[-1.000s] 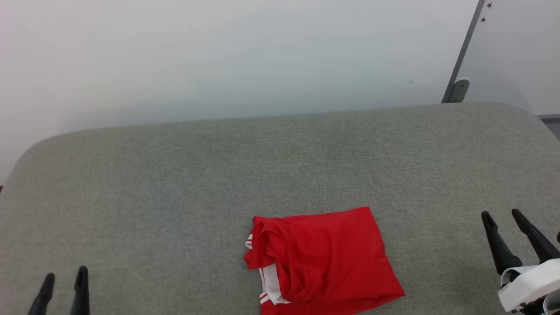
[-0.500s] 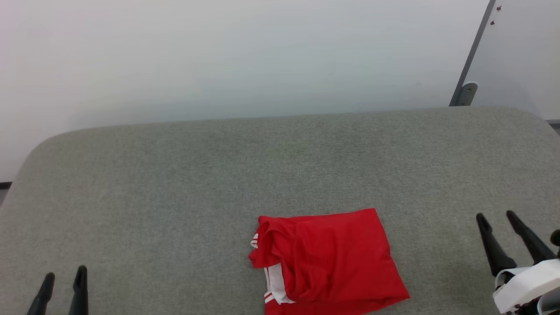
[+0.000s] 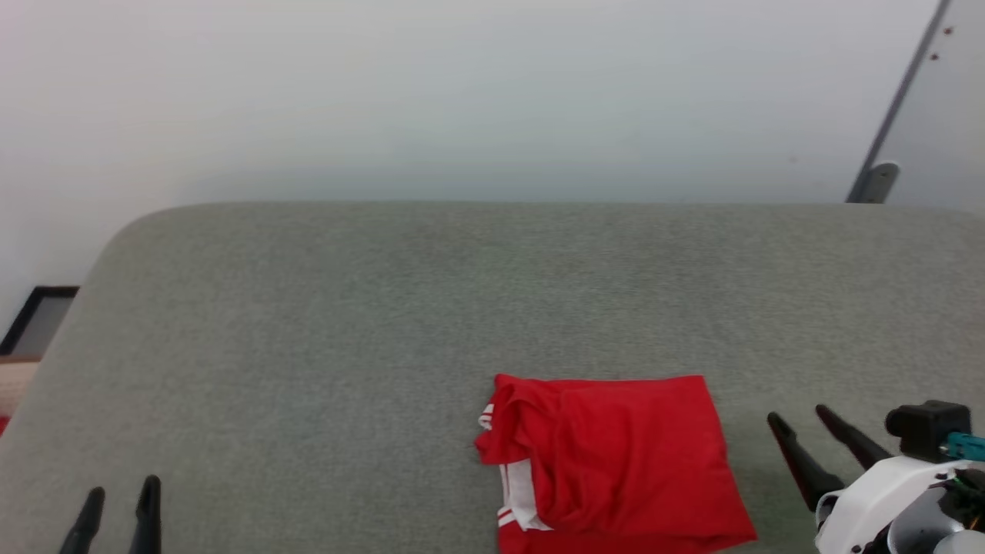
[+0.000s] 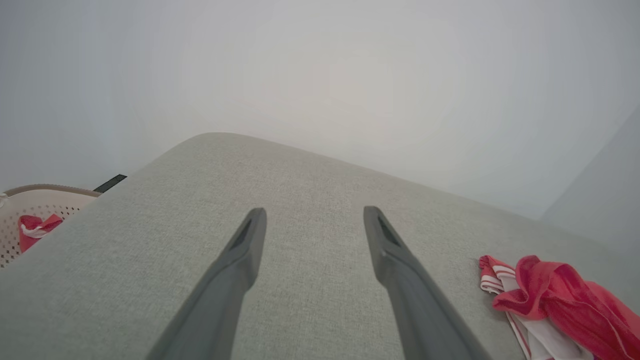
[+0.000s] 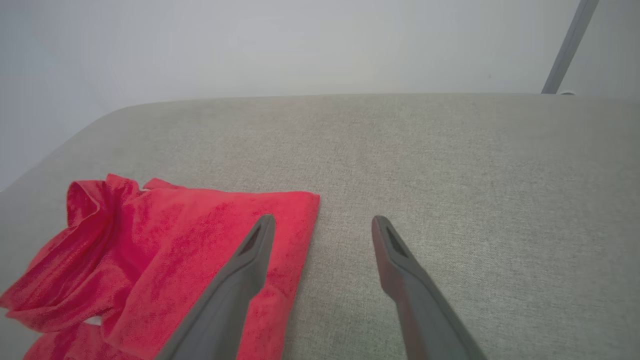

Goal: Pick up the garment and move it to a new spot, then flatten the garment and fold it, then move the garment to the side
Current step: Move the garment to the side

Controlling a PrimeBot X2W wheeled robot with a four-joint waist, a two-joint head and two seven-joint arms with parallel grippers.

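The garment (image 3: 616, 462), a red shirt with white striped trim at its left edge, lies folded into a rough square on the grey padded table near the front edge, right of centre. My right gripper (image 3: 800, 419) stands open just to the right of it, nothing between its fingers. In the right wrist view the garment (image 5: 165, 260) lies at lower left, and the left finger of my right gripper (image 5: 322, 222) rises in front of its right edge. My left gripper (image 3: 123, 492) stands open at the front left, far from the cloth. The left wrist view shows my left gripper (image 4: 315, 215) empty and the garment (image 4: 550, 300) at the right.
The grey padded table (image 3: 462, 308) spreads wide behind and left of the garment, with a white wall beyond. A beige perforated basket (image 4: 30, 210) holding a small red-and-white cloth sits off the table's left side. A grey post (image 3: 893, 115) leans at the far right.
The head camera has turned, shifting the whole picture right. My right gripper has come left toward the garment's right edge and tilted. The garment lies as before, and my left gripper has moved slightly left, away from it.
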